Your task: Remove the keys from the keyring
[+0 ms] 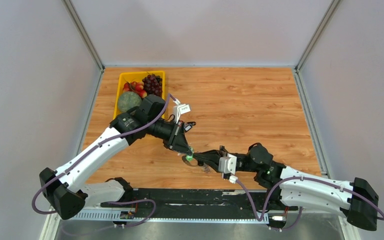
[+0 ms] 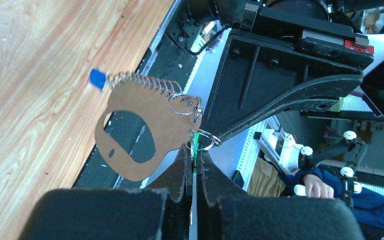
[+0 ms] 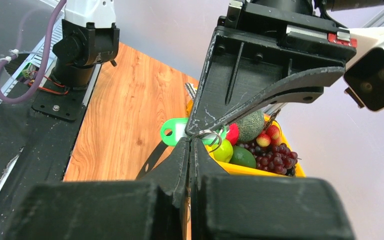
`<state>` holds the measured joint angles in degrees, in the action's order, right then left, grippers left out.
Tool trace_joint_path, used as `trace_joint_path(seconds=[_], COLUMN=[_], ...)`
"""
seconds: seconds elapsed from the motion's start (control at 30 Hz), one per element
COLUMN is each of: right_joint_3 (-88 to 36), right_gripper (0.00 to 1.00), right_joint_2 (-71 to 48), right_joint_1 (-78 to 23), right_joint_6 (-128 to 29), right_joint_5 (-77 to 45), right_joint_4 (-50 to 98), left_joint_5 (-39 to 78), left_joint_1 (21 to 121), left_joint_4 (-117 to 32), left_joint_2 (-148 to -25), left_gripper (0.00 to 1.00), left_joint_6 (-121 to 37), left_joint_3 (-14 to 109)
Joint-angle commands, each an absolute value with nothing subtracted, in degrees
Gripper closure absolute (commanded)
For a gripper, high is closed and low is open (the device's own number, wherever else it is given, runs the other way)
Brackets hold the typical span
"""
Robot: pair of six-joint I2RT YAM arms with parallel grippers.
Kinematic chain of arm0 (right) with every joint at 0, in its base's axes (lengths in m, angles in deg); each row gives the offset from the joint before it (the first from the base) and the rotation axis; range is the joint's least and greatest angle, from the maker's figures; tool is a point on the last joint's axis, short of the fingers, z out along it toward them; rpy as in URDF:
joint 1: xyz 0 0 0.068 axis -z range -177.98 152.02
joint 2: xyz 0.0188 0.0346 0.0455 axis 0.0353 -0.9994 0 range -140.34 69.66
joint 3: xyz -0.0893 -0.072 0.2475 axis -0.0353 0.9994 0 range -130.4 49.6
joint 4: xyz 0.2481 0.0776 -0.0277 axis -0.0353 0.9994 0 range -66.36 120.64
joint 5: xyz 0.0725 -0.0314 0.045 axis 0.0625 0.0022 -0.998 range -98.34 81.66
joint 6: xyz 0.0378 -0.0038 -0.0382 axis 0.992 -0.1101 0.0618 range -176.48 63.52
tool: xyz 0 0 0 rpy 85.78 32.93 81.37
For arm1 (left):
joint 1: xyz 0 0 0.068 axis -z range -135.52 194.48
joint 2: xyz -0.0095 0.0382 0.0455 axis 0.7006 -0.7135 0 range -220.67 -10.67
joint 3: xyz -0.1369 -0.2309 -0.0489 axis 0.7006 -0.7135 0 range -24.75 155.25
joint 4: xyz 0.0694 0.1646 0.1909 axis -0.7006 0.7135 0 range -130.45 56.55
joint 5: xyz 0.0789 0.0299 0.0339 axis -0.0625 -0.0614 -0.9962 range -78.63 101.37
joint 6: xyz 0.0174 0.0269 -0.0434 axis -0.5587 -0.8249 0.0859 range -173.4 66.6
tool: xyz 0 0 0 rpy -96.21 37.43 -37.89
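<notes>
The whole bunch hangs in the air above the near middle of the wooden table (image 1: 260, 110), caught between two grippers that meet nose to nose. The left gripper (image 2: 194, 155) is clamped on the edge of the green key tag (image 3: 176, 131). The right gripper (image 3: 190, 147) is pressed together at the small split ring (image 2: 203, 140), though I cannot tell whether it actually has the wire.

Below them dangles the keyring (image 2: 142, 100), a flat loop-shaped plate (it reads tan in the left wrist view), with a coil spring (image 2: 142, 81) and a blue tag (image 2: 97, 78). No key blades can be made out.

The bunch is probably light, loose and quick to swing. The ring looks thin, springy and slippery, while the tag's flat faces offer the surest hold. The ring is best pinched near its split.

The left arm reaches forward and inward with its wrist tipped down. The right arm lies low, stretched leftward.
</notes>
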<state>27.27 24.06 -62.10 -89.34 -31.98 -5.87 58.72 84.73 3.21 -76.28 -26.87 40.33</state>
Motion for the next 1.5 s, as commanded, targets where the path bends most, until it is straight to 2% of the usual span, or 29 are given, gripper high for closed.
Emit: trace_joint_path(seconds=[0.0, 0.2, 0.43, 0.6, 0.67, 0.73, 0.97, 1.17, 1.47], right_joint_3=[25.46, 26.01, 26.61, 27.28, 26.60, 25.79, 24.93, 26.49, 25.14], right_gripper=[1.00, 1.00, 1.00, 0.99, 0.82, 0.73, 0.63, 0.48, 0.47], right_joint_2=[25.52, 28.61, 34.98, 36.91, 36.17, 34.98, 28.74, 25.74, 19.01], right_joint_1=[-63.25, -63.55, -63.63, -63.56, -63.55, -63.57, -63.61, -63.55, -63.59], right_joint_6=[-92.38, -91.76, -90.37, -87.82, -84.22, -81.84, -76.39, -73.31, -72.91], right_joint_5=[-31.98, -30.74, -29.73, -25.48, -22.65, -21.52, -19.26, -19.54, -18.01], right_joint_4=[-6.91, -7.29, -4.04, -0.89, 0.37, 1.05, 0.04, -7.23, -12.87], left_joint_5=[62.02, 58.62, 62.35, 62.92, 62.40, 61.18, 59.44, 57.79, 58.58], left_joint_1=[84.53, 83.46, 79.92, 79.90, 79.96, 79.98, 79.99, 79.99, 80.01], left_joint_4=[-0.45, 1.21, -0.85, -2.44, -2.81, -1.65, 7.20, 13.29, 11.74], left_joint_2=[-77.85, -78.16, -80.92, -80.38, -79.09, -77.90, -77.19, -78.48, -78.61], left_gripper=[1.00, 1.00, 1.00, 1.00, 1.00, 1.00, 1.00, 1.00, 1.00], left_joint_6=[-26.01, -28.12, -28.76, -28.63, -28.87, -30.13, -33.99, -34.34, -31.72], left_joint_3=[39.61, 39.69, 35.23, 36.59, 37.87, 39.38, 44.52, 47.29, 46.96])
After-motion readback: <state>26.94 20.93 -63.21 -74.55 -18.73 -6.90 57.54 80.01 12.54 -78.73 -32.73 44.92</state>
